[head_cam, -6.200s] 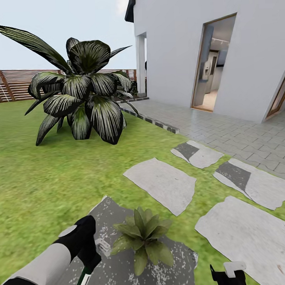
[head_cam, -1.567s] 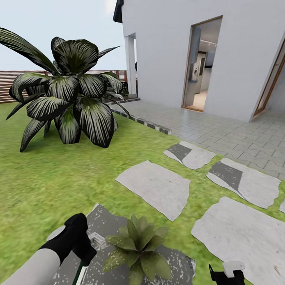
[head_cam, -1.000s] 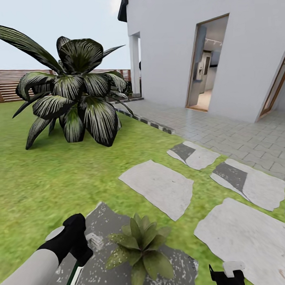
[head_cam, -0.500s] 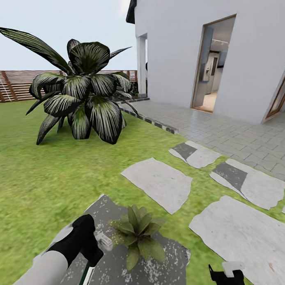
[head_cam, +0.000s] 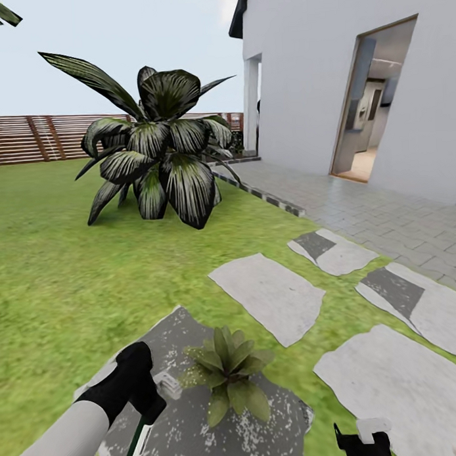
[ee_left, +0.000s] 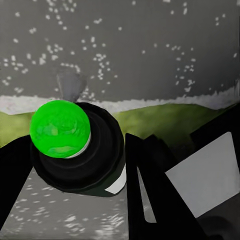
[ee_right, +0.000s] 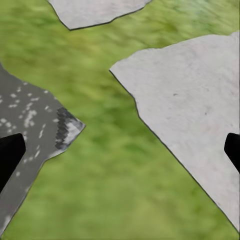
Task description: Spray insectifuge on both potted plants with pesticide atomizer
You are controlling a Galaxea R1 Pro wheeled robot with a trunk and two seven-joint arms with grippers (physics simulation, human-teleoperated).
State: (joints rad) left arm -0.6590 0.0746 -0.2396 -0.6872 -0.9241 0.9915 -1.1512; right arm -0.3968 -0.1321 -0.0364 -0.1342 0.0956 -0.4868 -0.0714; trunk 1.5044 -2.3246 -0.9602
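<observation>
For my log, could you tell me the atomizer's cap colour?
Bright green dome on the dark slim atomizer bottle, clearest in the left wrist view.

I looked over a lawn (head_cam: 71,260) set with pale stepping stones (head_cam: 270,295). A big dark striped-leaf shrub (head_cam: 160,158) stood before a slatted wooden fence (head_cam: 34,139). At right, a white house wall (head_cam: 308,74), open doorway (head_cam: 372,127) and grey paving (head_cam: 385,212).
</observation>
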